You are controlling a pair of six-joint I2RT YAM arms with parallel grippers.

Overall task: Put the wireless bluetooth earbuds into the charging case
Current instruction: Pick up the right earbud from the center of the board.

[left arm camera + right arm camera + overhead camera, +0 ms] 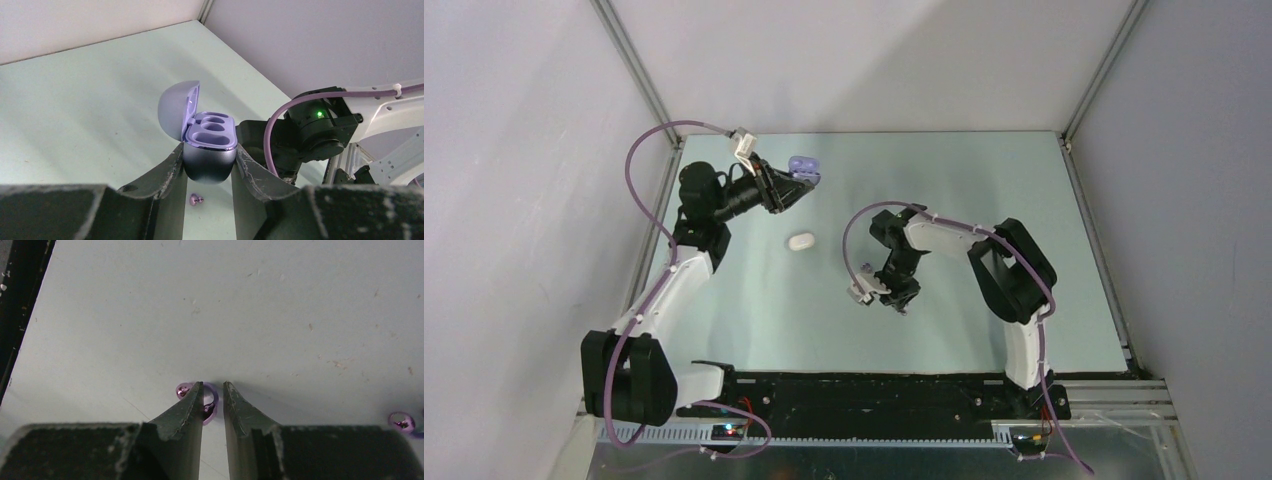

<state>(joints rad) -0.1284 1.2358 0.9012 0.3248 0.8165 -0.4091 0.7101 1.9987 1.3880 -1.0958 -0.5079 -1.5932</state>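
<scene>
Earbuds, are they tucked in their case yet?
Not yet. Done: the left gripper holds the purple case with its lid open, both wells empty. In hand: the right gripper, jaws slightly apart, sits over one purple bud on the table. Left: lifting it in, then the second purple bud.

Two cases (804, 168) (801, 242), two purple earbuds (183, 390) (401, 421)

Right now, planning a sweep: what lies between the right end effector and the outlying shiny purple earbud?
Bare pale table before that earbud, in the right wrist view.
</scene>
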